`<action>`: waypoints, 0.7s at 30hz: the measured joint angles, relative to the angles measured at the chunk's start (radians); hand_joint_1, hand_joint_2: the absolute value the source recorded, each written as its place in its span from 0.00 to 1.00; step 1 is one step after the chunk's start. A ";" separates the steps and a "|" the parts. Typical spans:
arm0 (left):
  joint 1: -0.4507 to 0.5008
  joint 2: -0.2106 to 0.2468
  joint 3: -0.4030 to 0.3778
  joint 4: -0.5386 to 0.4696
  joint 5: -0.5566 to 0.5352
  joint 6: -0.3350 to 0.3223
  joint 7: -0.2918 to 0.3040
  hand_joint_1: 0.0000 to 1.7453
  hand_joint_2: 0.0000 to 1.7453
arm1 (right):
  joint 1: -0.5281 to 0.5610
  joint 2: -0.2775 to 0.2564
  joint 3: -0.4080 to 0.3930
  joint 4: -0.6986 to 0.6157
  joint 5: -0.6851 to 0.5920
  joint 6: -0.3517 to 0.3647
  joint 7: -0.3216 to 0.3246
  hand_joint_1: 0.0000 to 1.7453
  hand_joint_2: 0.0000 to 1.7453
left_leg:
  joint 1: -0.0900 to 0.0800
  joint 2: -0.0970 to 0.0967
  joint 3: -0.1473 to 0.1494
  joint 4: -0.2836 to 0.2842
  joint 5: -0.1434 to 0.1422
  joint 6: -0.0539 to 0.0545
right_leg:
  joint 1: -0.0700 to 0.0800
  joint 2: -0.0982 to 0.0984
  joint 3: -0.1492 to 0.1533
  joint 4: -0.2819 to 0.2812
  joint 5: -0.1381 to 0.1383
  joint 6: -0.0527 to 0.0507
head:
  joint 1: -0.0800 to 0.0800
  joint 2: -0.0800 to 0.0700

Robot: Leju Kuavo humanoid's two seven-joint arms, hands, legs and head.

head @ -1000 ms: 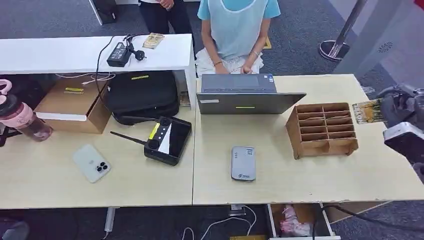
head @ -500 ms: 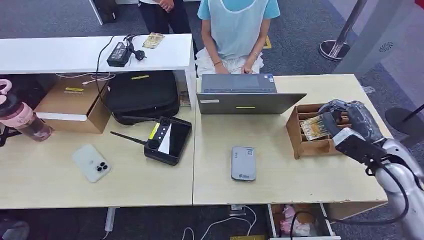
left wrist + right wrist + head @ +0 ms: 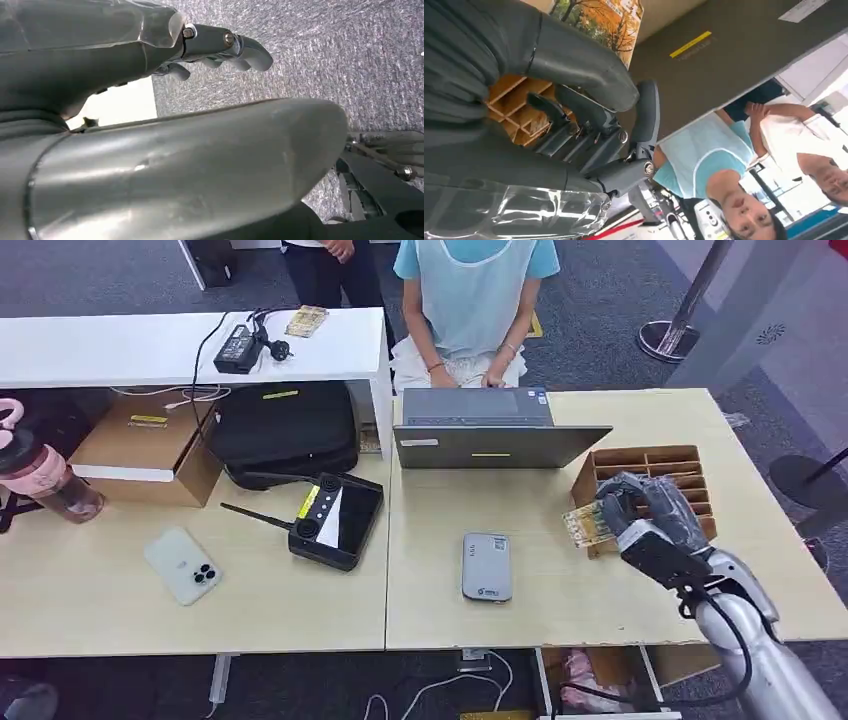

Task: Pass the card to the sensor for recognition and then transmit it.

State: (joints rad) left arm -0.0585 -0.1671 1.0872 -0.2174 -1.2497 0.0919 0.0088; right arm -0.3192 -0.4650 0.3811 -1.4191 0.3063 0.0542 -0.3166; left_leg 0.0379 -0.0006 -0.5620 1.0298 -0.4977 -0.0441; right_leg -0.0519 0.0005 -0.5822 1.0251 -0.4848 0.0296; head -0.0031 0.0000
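No text legible anywhere. Grey sensor carries a small dark logo at its 6 o'clock end, too small to read. Laptop lid has a yellow strip and a white sticker toward 9 o'clock, print unreadable. Card shows an autumn-tree picture and pale lettering along its free end.

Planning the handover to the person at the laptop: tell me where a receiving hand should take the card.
Take the card by its free end, which juts out past the right hand toward the grey sensor. Come from that side; the hand's fingers cover the other end.
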 joint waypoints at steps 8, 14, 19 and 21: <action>0.000 0.000 0.000 0.000 0.000 -0.002 0.000 0.00 0.00 | 0.006 0.052 0.000 0.028 0.002 0.013 0.001 1.00 1.00 | 0.000 0.000 0.000 0.000 0.000 0.000 | 0.000 0.000 0.000 0.000 0.000 0.000 | 0.000 0.000; 0.000 0.000 0.000 0.000 0.000 -0.001 0.000 0.00 0.00 | -0.012 0.090 0.005 0.088 0.007 0.019 -0.002 1.00 1.00 | 0.000 0.000 0.000 0.000 0.000 0.000 | 0.000 0.000 0.000 0.000 0.000 0.000 | 0.000 0.000; 0.000 0.000 0.000 0.000 -0.002 -0.002 0.000 0.00 0.00 | -0.032 0.115 0.013 0.148 -0.010 0.025 -0.021 1.00 1.00 | 0.000 0.000 0.000 0.000 0.000 0.000 | 0.000 0.000 0.000 0.000 0.000 0.000 | 0.000 0.000; 0.000 0.001 0.000 0.000 -0.002 -0.002 0.000 0.00 0.00 | -0.042 0.126 0.016 0.171 -0.012 0.026 -0.022 1.00 1.00 | 0.000 0.000 0.000 0.000 0.000 0.000 | 0.000 0.000 0.000 0.000 0.000 0.000 | 0.000 0.000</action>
State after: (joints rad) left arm -0.0587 -0.1659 1.0872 -0.2174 -1.2520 0.0900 0.0092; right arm -0.3615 -0.3391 0.3975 -1.2485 0.2941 0.0805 -0.3384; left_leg 0.0379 -0.0006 -0.5620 1.0297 -0.4976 -0.0442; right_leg -0.0518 0.0006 -0.5820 1.0252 -0.4847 0.0296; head -0.0027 0.0000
